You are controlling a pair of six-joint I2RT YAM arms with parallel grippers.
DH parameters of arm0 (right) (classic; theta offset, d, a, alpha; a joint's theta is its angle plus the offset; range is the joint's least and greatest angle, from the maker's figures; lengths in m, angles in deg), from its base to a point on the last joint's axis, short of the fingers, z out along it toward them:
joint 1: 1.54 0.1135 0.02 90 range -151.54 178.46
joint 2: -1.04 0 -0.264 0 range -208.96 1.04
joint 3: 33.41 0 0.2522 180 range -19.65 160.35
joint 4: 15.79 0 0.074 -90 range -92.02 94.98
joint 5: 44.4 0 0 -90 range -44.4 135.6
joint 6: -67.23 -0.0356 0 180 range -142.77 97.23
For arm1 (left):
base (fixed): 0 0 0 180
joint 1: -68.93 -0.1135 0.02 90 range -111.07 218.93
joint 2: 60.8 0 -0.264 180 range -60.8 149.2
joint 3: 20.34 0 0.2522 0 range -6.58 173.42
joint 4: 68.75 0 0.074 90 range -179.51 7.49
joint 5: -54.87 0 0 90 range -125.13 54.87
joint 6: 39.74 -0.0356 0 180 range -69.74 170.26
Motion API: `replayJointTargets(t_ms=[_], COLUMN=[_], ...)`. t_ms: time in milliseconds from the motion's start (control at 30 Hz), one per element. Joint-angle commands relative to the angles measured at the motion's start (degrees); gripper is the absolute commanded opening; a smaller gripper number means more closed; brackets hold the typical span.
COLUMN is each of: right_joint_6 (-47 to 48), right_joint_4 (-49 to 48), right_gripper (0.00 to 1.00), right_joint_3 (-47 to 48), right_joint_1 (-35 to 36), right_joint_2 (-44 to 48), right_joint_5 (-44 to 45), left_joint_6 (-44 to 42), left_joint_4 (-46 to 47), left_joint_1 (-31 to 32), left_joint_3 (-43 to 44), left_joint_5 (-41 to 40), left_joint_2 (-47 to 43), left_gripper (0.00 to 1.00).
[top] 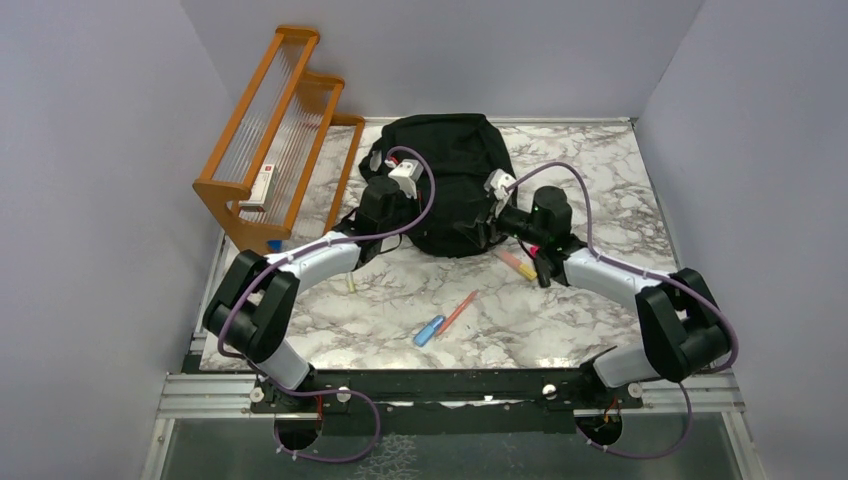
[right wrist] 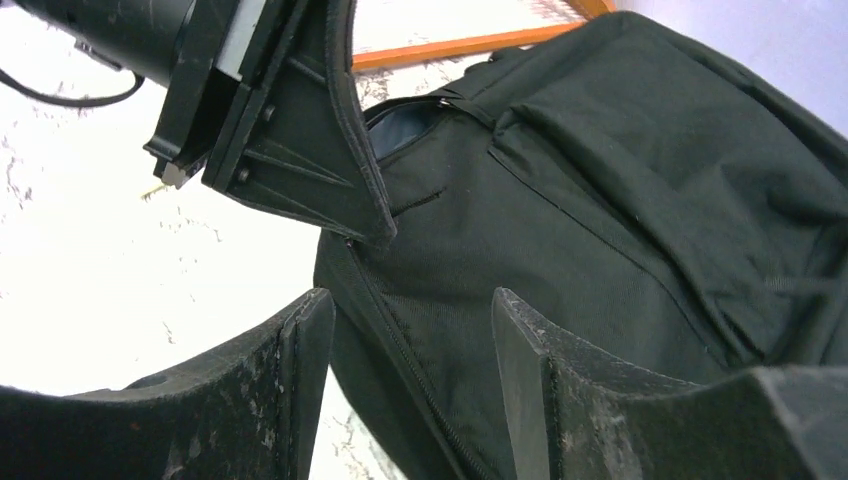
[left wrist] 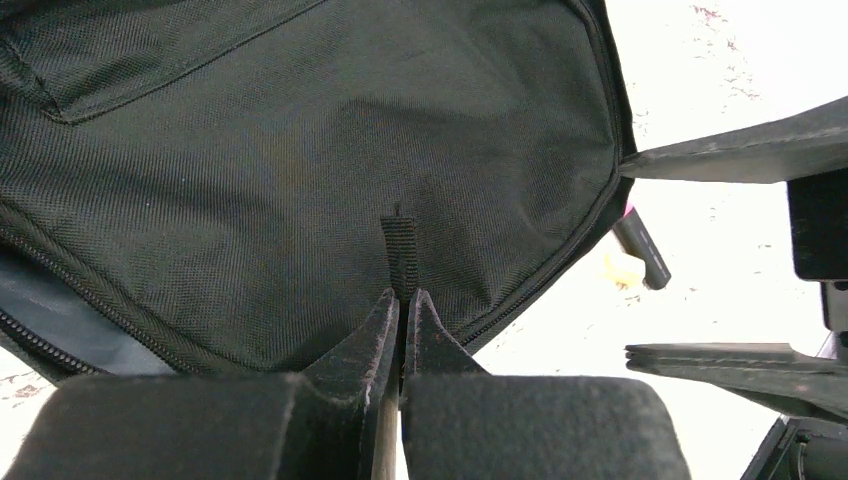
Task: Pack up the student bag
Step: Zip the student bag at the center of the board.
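The student bag [top: 455,165] is a black fabric backpack lying flat at the back middle of the marble table. My left gripper [top: 428,205] is over its near left part, shut on a short black pull tab [left wrist: 400,245] on the bag's zip. My right gripper [top: 487,225] is open at the bag's near right edge. Its fingers [right wrist: 300,360] are still short of the zip seam [right wrist: 400,350], with nothing between them and no grip. The bag's grey lining [left wrist: 60,320] shows through a zip gap.
A wooden rack [top: 280,130] stands at the back left with a white item [top: 262,185] in it. On the table in front lie a pink and yellow highlighter [top: 518,264], an orange pen [top: 458,312], a blue item [top: 430,330] and a small yellow piece [top: 352,285].
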Motion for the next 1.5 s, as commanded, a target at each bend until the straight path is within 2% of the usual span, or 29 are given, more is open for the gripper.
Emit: replayJointTargets(t_ms=[0,133,300,500,700,867,1033,1067,1267,1467], right_joint_6=[14.9,24.4,31.1,33.9,35.1,34.0,33.0,33.0,31.5,29.7], right_joint_4=[0.5,3.6,11.6,19.4,25.1,26.1,25.9,26.6,29.3,29.8], right_gripper=[0.62,0.58,0.57,0.56,0.53,0.37,0.05,0.02,0.01,0.01], right_joint_3=[3.6,4.2,8.0,13.0,16.6,17.2,15.8,15.8,15.2,12.0], right_joint_1=[0.6,0.8,1.2,1.6,2.7,3.3,3.3,3.4,3.3,3.4], right_joint_2=[-3.3,-4.5,-7.4,-11.2,-14.9,-15.6,-14.1,-13.9,-12.3,-7.1], right_joint_5=[-8.2,-11.9,-15.0,-17.9,-16.9,-14.5,-12.8,-12.8,-11.0,-8.4], left_joint_6=[1.6,1.8,1.2,1.3,1.4,1.4,1.6,1.8,2.6,-0.2], left_joint_4=[3.6,3.9,4.0,4.1,4.7,4.8,4.8,4.8,4.8,3.1], left_joint_1=[-0.4,-0.5,-0.5,-0.5,-0.5,-0.8,-2.2,-2.7,-6.4,-10.2], left_joint_3=[-0.7,-0.9,-0.5,0.0,0.7,1.0,1.6,1.8,2.3,3.2], left_joint_5=[-0.5,0.1,1.3,2.1,3.5,2.7,2.1,2.1,1.3,-0.1], left_joint_2=[-3.0,-3.3,-3.1,-2.6,-1.7,-1.3,-0.7,-0.5,-0.3,-0.2], left_gripper=[0.0,0.0,0.0,0.0,0.0,0.0,0.0,0.0,0.0,0.0])
